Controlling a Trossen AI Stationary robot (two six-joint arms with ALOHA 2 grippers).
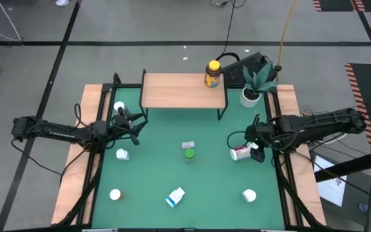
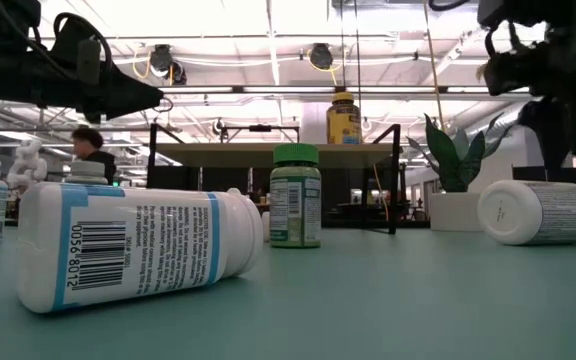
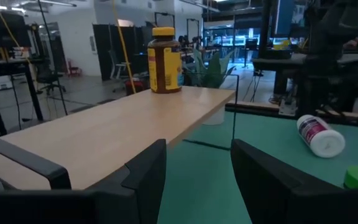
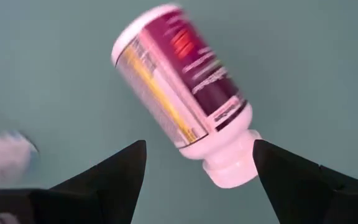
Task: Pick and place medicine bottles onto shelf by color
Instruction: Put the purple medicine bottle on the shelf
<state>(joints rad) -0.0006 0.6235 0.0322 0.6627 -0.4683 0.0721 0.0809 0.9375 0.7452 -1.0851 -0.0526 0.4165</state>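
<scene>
Green table [image 1: 205, 187]: red-labelled bottle [image 4: 182, 87] lying toppled near right edge, under right gripper [image 4: 197, 163], fingers spread, holding nothing. Probably light, rigid, slick, prone to rolling; best pinched across the body.

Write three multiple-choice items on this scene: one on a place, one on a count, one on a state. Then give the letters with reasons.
1. Where does the amber bottle stand?
A. On the shelf
B. On the green table
C. Beside the blue-labelled bottle

2. How many bottles are on the shelf?
A. One
B. Three
C. None

3. How does the red-labelled bottle under the right gripper lie?
A. Upright
B. On its side, between open fingers
C. Lifted off the table

Key: 1 A, it stands at the board's right end. 2 A, only the amber one. 3 B, the right wrist view shows it lying ungripped.
</scene>
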